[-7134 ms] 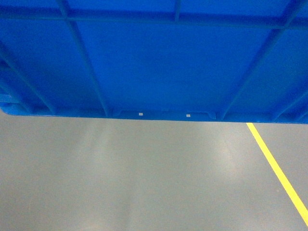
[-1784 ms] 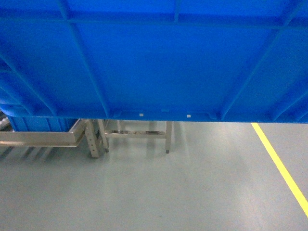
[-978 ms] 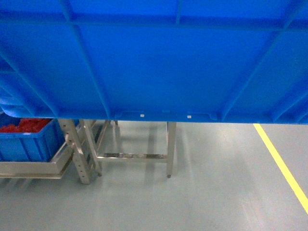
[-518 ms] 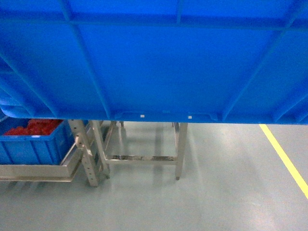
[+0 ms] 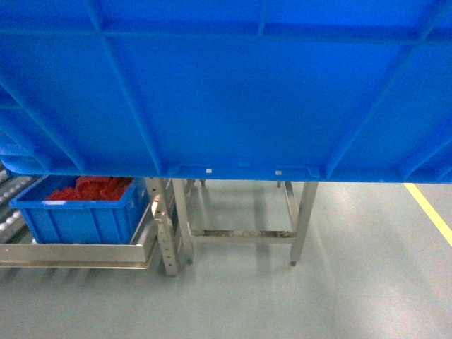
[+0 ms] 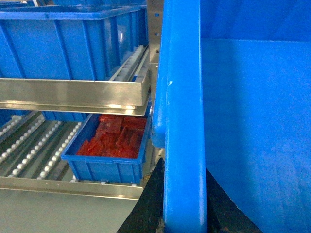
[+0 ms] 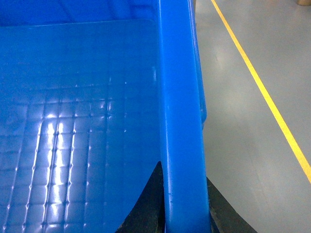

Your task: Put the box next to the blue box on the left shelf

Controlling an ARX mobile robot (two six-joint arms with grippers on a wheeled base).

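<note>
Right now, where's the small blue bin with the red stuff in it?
The small blue bin sits low left in the head view, on the roller shelf, just left of the bare steel table frame and below the carried box.

The view past the carried box (image 5: 226,85) has filled in: bare floor and a yellow line (image 5: 429,212) at first, and now the left shelf (image 5: 85,253) and a bare steel table frame (image 5: 244,229) sit under the box's lower edge. A small blue box (image 5: 78,212) (red pieces heaped inside) has come out from behind the wall and now shows whole, ahead of and below the left gripper (image 6: 167,204). Shelf and frame have slid rightward and grown, while the yellow line has drifted out toward the right edge.
</note>
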